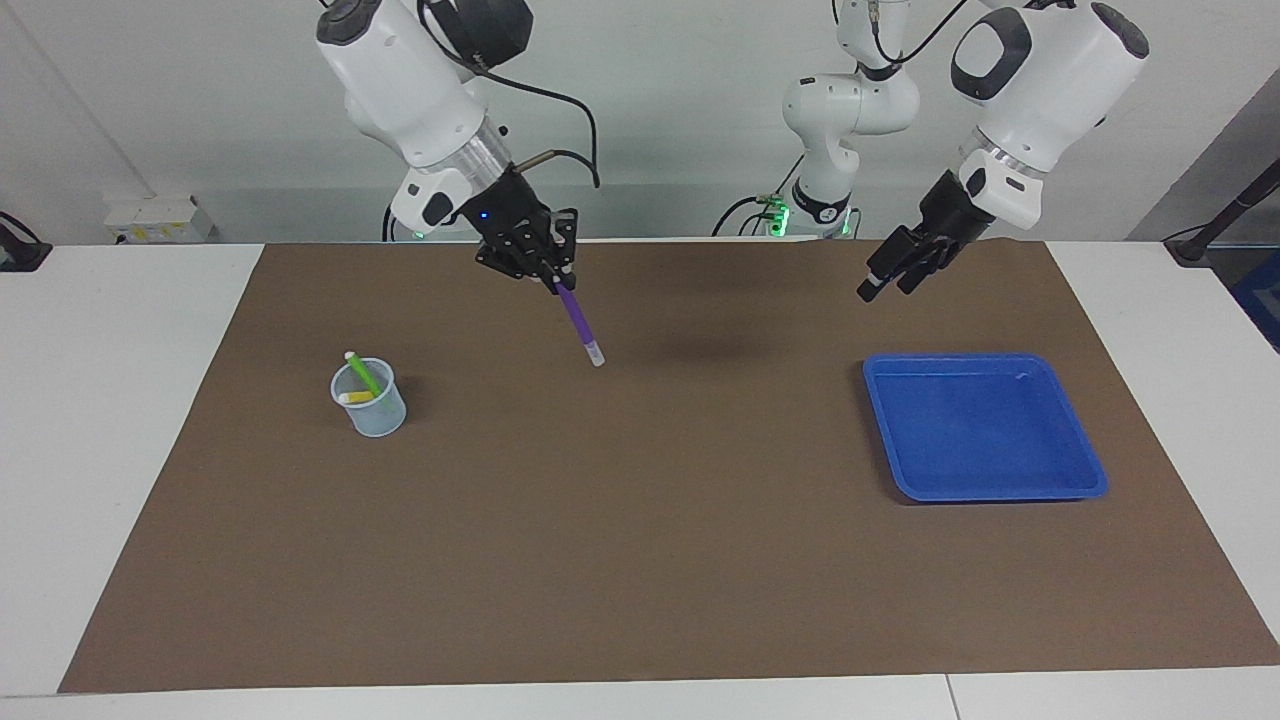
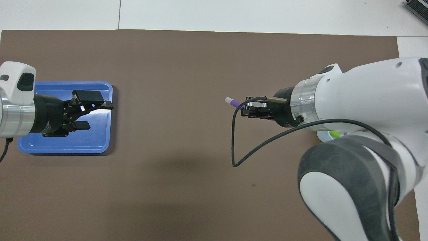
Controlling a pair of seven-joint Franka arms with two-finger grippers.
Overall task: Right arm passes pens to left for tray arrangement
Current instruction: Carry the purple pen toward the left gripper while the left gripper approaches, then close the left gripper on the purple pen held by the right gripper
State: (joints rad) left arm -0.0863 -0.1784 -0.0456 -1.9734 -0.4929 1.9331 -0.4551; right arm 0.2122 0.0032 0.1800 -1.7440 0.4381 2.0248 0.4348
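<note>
The right tool point(image 1: 556, 282) is clenched on the upper end of the purple pen point(image 1: 580, 325), which hangs from it slanting down with its pale clear end lowest. It is up in the air over the bare brown mat point(image 1: 640, 560), between the cup point(image 1: 370, 400) and the tray point(image 1: 985, 427), and well apart from both. In the overhead view the pale tip of the pen points from the right tool toward the tray.

The left tool point(image 1: 885, 282) is released, its fingers spread and holding nothing. It is raised near the tray's edge that faces the cup, angled toward the cup end of the desk point(image 1: 120, 400) as if to meet the pen. A clear gap lies between the two tools; they are not touching.

The tray lies flat on the mat toward the left arm's end of the desk, and nothing is in it. The cup, small, pale and translucent, stands on the mat toward the right arm's end. The green pen point(image 1: 362, 373) leans in the cup with one end poking above the rim, and the yellow pen point(image 1: 356, 397) lies lower inside it.

As a judgement, the task is in its early part. One pen of three is out of the cup and on its way to the handover, which has not yet happened. No pen has reached the tray. Left to do: hand over the purple pen and lay it in the tray, then fetch, pass and place the green and yellow pens.
</note>
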